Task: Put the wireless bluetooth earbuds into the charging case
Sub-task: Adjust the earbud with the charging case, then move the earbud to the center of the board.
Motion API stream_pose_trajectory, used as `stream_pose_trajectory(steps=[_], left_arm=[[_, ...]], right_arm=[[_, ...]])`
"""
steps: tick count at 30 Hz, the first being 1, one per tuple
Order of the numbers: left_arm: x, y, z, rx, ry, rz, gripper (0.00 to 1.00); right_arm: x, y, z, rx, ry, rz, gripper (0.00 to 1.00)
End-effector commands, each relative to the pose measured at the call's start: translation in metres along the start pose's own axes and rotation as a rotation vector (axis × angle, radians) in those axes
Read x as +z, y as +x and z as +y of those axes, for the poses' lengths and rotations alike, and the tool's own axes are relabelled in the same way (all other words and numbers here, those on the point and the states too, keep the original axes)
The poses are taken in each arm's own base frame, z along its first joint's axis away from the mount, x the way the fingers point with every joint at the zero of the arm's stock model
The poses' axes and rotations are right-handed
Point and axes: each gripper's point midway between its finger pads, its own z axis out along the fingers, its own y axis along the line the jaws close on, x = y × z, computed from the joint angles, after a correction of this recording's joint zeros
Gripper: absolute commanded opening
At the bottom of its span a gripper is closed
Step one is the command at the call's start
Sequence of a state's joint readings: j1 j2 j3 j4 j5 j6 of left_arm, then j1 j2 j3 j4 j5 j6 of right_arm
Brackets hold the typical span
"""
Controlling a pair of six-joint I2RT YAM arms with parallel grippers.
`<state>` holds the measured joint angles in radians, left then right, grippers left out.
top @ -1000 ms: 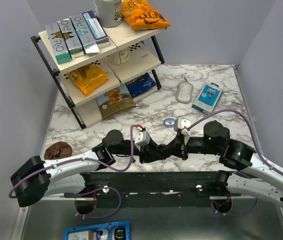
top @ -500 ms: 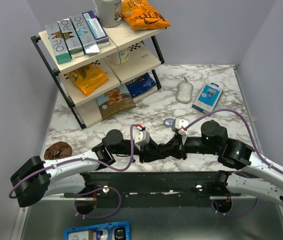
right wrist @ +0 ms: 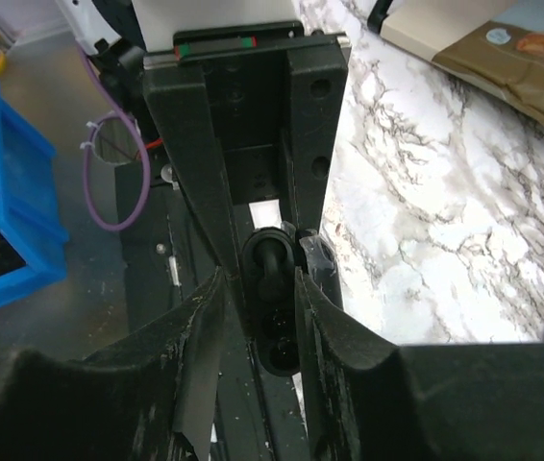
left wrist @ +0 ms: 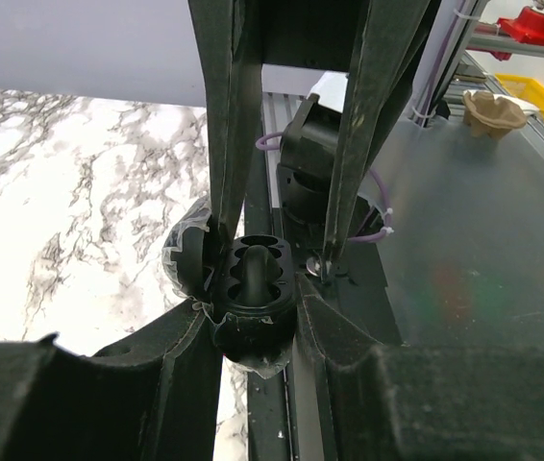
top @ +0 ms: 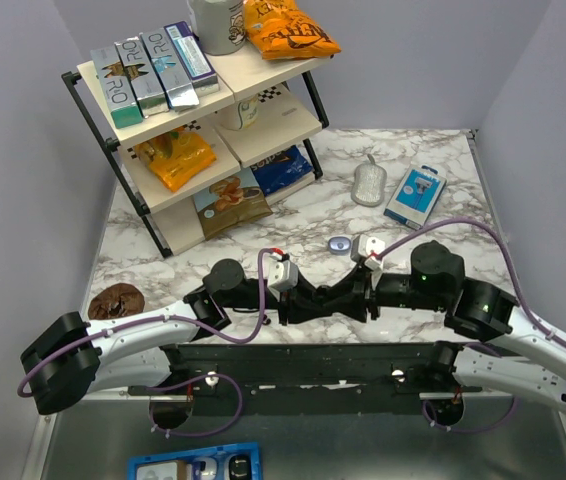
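Observation:
My left gripper [left wrist: 253, 319] is shut on the black charging case [left wrist: 253, 293], holding it up above the table's near edge. The case's lid [left wrist: 187, 252] hangs open to the left. One glossy black earbud [left wrist: 253, 267] lies in the case's recess. From the other side, my right gripper [right wrist: 259, 279] stands open with its fingers [right wrist: 205, 317] on either side of the case [right wrist: 274, 327] and the earbud [right wrist: 270, 261], gripping nothing. In the top view the two grippers [top: 313, 298] [top: 349, 294] meet nose to nose, and the case is hidden between them.
A small round bluish object [top: 339, 244] lies just beyond the grippers. Further back are a white oval item [top: 368, 185], a blue package [top: 414, 193] and a snack shelf [top: 203, 120]. A brown disc [top: 116, 300] lies at the left. A blue bin [top: 195, 466] sits below the arm bases.
My right gripper's jaws have opened, letting go of the earbud, which stays in the case. The left gripper has kept still, shut on the case.

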<state>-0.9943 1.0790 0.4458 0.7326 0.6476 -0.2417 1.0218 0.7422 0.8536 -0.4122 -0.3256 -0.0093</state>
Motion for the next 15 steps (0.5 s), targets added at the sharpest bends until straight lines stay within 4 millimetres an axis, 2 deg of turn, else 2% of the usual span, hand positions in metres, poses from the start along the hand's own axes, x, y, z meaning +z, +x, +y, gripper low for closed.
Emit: stream_pose_trajectory(steps=[1, 5, 6, 7, 9, 10, 11, 12, 13, 14, 15], left_arm=[[0.001, -0.014, -0.004, 0.035, 0.024, -0.043, 0.00], [0.000, -0.010, -0.002, 0.034, 0.012, -0.034, 0.00], [-0.001, -0.009, 0.000, 0.034, -0.003, -0.033, 0.00], [-0.002, -0.009, 0.002, 0.038, -0.016, -0.035, 0.00], [-0.005, -0.001, 0.012, 0.036, -0.079, -0.004, 0.00], [-0.009, -0.004, 0.022, 0.045, -0.151, -0.008, 0.00], [-0.014, 0.005, 0.030, 0.029, -0.200, 0.031, 0.00], [-0.019, 0.008, 0.035, 0.032, -0.239, 0.048, 0.00], [-0.025, 0.002, 0.042, 0.043, -0.300, 0.035, 0.00], [-0.033, 0.011, 0.045, 0.035, -0.332, 0.060, 0.00], [-0.038, 0.012, 0.049, 0.036, -0.370, 0.061, 0.00]], right_arm=[[-0.013, -0.028, -0.001, 0.012, 0.040, -0.075, 0.45], [-0.030, -0.048, -0.009, 0.022, 0.122, -0.169, 0.45], [-0.041, -0.060, -0.013, 0.020, 0.160, -0.237, 0.45], [-0.049, -0.064, -0.028, 0.049, 0.258, -0.272, 0.45], [-0.058, -0.060, -0.051, 0.116, 0.398, -0.307, 0.46], [-0.066, -0.057, -0.068, 0.145, 0.507, -0.318, 0.47], [-0.064, -0.046, -0.075, 0.167, 0.548, -0.294, 0.47], [-0.062, -0.038, -0.080, 0.191, 0.578, -0.272, 0.48], [-0.056, -0.029, -0.087, 0.230, 0.613, -0.247, 0.49], [-0.052, -0.021, -0.089, 0.248, 0.623, -0.222, 0.50], [-0.045, -0.010, -0.091, 0.262, 0.630, -0.190, 0.50]])
